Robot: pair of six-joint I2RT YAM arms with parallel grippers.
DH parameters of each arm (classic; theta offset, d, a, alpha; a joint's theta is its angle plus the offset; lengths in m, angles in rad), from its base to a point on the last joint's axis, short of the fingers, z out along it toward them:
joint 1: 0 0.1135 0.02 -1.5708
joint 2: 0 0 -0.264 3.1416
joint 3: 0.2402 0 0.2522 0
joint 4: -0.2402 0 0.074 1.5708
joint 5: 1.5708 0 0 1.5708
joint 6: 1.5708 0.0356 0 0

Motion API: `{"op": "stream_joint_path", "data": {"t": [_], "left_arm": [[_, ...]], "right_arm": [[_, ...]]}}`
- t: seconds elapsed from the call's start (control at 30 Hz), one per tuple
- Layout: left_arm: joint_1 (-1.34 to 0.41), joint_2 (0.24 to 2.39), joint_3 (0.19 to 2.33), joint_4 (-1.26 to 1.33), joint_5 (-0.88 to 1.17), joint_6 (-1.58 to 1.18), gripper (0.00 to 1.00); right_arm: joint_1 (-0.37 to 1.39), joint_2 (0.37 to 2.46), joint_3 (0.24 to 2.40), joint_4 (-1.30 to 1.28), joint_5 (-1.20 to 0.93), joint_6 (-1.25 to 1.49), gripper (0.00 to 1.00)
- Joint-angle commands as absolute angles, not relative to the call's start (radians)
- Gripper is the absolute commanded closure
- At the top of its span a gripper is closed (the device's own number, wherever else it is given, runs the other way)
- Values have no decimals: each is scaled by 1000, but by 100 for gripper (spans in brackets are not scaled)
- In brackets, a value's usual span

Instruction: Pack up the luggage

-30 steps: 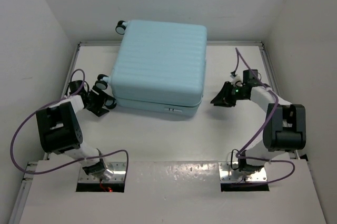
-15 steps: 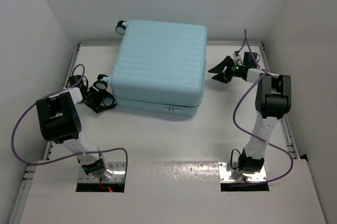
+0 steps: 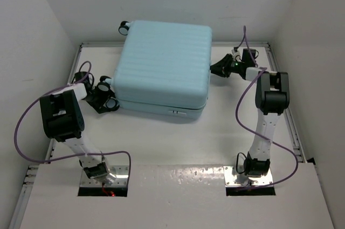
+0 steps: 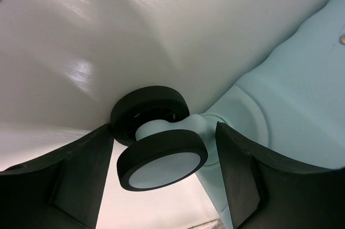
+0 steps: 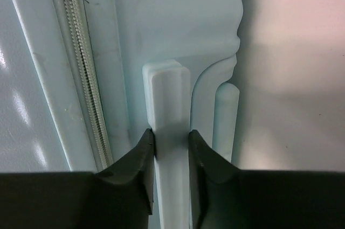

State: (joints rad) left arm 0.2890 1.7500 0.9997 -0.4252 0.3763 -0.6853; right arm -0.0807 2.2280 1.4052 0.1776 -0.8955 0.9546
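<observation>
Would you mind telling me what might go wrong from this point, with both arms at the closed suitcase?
1. The right gripper pinches only a narrow pale bar on the side of the luggage; under a pull it may slip off.
2. The left gripper stands open around a wheel; the caster may swivel away as the fingers close.
3. The zipper looks shut, so forcing the lid may drag the whole case.

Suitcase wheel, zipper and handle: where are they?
wheel (image 4: pixel 163 168), left wrist view, on its pale face.
zipper (image 5: pixel 83 67), right wrist view, on its teeth.
handle (image 5: pixel 167 95), right wrist view, on its upper end.
</observation>
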Motion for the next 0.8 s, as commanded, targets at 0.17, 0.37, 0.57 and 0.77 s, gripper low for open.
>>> {"op": "stream_joint_path", "data": {"t": [0.17, 0.37, 0.57, 0.77], "left_arm": [[249, 1787, 970, -158, 362, -735, 21], [249, 1766, 857, -19, 414, -837, 21], [239, 1819, 854, 81, 459, -931, 21], [160, 1936, 963, 221, 471, -1092, 24]], "right_arm": [[-38, 2136, 1250, 302, -960, 1003, 100], [-54, 1947, 1011, 256, -974, 974, 100], [-112, 1740, 796, 71, -1023, 807, 100], [-133, 1629, 833, -419, -1060, 457, 77]]}}
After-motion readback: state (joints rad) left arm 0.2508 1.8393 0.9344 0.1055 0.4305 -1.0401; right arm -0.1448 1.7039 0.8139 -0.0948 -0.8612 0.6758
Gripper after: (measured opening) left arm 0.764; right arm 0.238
